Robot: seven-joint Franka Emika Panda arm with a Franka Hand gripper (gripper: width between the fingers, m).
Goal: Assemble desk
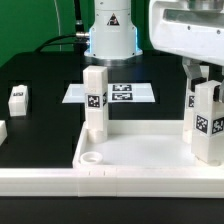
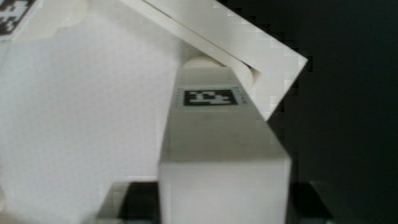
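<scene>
The desk top is a white rimmed tray lying in the foreground, with a round socket at its near corner. One tagged leg stands upright at its far corner, toward the exterior view's left. My gripper comes down from above at the exterior view's right and is shut on the top of a second tagged leg, held upright at the tray's corner there. In the wrist view this leg fills the space between my dark fingers, and the desk top lies beneath.
The marker board lies behind the tray, in front of the robot base. A loose tagged leg lies on the black table at the exterior view's left. Another white part is cut off by the edge.
</scene>
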